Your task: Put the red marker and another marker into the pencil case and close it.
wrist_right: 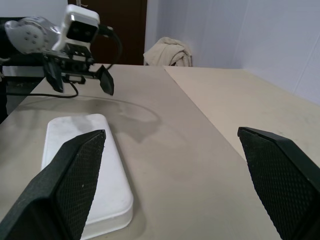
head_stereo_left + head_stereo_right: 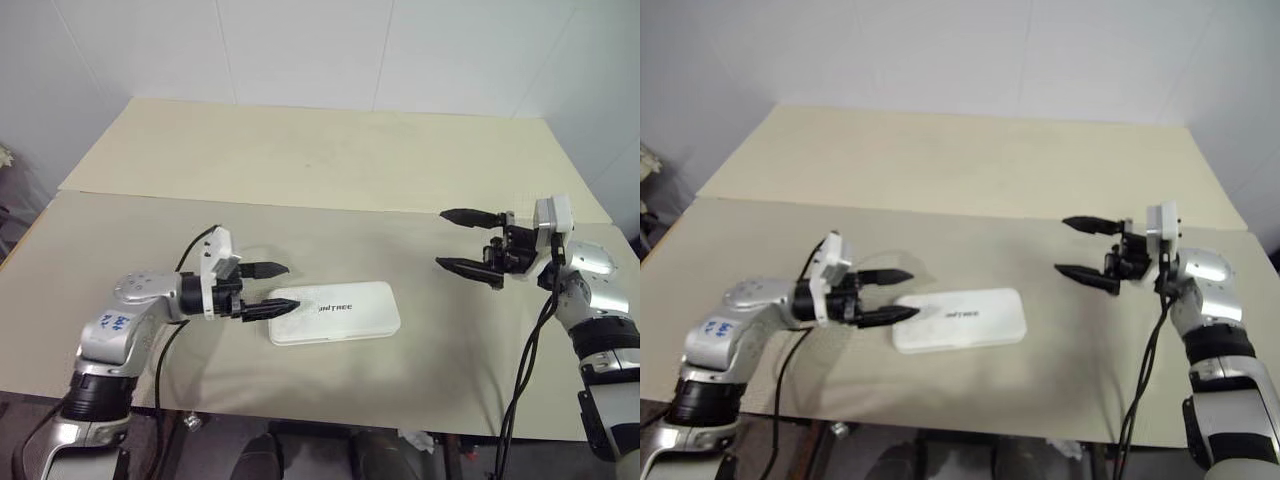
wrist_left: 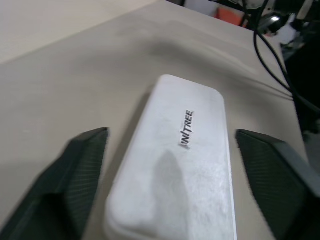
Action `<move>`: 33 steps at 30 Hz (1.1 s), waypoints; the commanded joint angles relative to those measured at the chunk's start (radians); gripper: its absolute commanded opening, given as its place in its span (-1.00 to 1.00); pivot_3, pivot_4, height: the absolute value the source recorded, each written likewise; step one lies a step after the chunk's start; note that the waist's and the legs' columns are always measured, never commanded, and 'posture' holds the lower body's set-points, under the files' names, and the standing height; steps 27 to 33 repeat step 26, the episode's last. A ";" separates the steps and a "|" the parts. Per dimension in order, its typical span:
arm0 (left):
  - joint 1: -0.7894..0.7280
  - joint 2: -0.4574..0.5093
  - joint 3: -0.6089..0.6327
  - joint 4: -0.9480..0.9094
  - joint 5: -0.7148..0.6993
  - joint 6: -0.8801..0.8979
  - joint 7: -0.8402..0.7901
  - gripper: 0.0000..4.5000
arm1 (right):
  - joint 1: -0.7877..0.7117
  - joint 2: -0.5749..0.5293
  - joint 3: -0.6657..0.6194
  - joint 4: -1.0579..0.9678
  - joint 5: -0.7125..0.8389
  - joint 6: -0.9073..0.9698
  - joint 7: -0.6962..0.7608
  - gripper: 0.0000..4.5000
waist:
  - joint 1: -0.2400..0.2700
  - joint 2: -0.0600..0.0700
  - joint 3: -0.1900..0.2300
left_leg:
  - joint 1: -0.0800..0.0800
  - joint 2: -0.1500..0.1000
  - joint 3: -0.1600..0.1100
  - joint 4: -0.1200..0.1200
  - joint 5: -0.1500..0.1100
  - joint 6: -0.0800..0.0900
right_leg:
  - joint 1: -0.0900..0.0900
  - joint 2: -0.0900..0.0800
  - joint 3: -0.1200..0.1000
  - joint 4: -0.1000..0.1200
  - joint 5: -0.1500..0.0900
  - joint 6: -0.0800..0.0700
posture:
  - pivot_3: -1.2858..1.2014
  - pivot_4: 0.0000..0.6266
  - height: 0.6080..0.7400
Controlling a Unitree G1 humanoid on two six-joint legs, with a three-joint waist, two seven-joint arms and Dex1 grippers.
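- The pencil case (image 2: 335, 312) lies shut on the table (image 2: 330, 160), just ahead of my left gripper (image 2: 282, 289), whose fingers are spread and empty.
- My left wrist view reads the lid lettering (image 3: 186, 128).
- My right gripper (image 2: 470, 241) hangs spread, well apart from the case.

Pencil case (image 2: 335, 312) on table (image 2: 300, 160), between both tools, lid shut

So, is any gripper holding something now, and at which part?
Nothing is held. The left gripper is open at the closed pencil case; the right gripper is open, apart from it.
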 commanded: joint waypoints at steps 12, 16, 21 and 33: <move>0.196 -0.011 0.065 -0.168 0.156 -0.466 0.155 0.98 | -0.189 0.055 0.047 0.198 -0.061 -0.049 0.059 1.00 | -0.003 0.001 0.000 | 0.000 0.000 0.002 -0.001 0.000 0.000 | 0.000 0.000 0.001 -0.002 0.000 0.000 | 0.03 -0.52 1.00; 0.216 -0.028 0.086 -0.166 0.090 -0.445 0.169 0.98 | -0.168 0.019 0.086 0.143 -0.021 -0.021 0.059 1.00 | -0.001 0.001 0.001 | 0.000 0.000 0.002 -0.003 0.000 0.000 | -0.001 -0.001 0.001 -0.002 0.000 -0.001 | 0.03 -0.52 1.00; 0.227 -0.020 0.134 -0.194 -0.092 -0.312 0.150 0.98 | -0.153 -0.002 0.125 0.140 -0.016 -0.039 0.059 1.00 | -0.001 0.001 0.001 | 0.000 0.000 0.001 -0.003 -0.001 0.000 | -0.001 -0.002 0.000 -0.003 0.000 -0.001 | 0.03 -0.52 1.00; 0.228 0.055 0.155 -0.187 -0.146 -0.238 0.109 0.98 | -0.160 0.016 0.112 0.143 -0.008 -0.047 0.059 1.00 | -0.006 0.002 0.001 | 0.000 0.000 0.002 -0.003 -0.001 0.000 | -0.001 0.000 0.001 -0.002 0.000 -0.001 | 0.03 -0.52 1.00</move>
